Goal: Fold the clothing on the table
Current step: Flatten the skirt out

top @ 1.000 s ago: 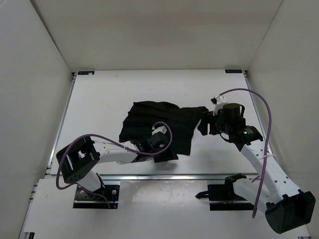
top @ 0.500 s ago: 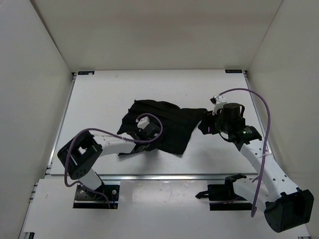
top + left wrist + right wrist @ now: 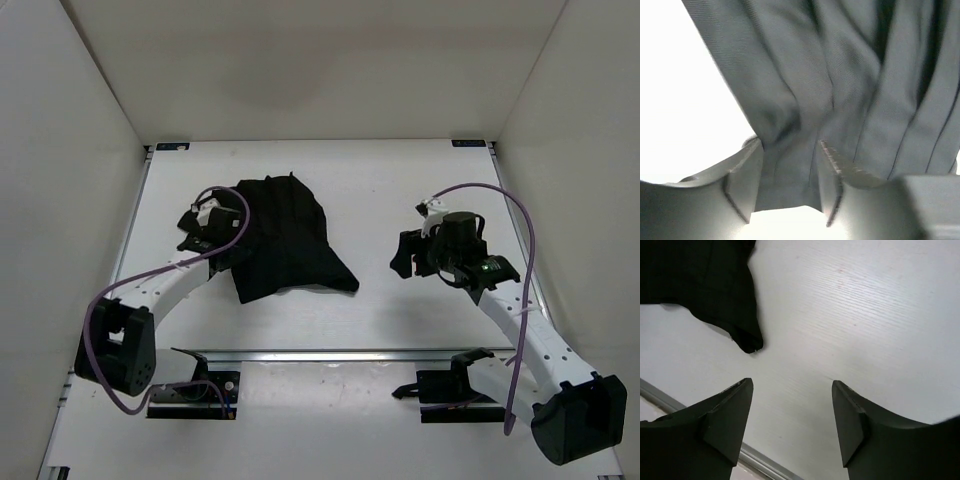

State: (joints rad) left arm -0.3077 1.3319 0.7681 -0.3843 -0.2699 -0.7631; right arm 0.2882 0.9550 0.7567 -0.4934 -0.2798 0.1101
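Support: table, flat, matte white, rectangular.
Edging: thin metal rail along the near side; similar rails on the left and right sides.
Lying on it: clothing, one black garment with parallel pleats, spread mostly flat with some creases.
Place, left claw: the garment lies up against the left gripper; a hem section sits between its fingers in the wrist view.
Place, right claw: well apart from the right gripper, on its left; one pointed corner reaches toward it, short of the fingers.
Under right claw: white tabletop with faint grain.
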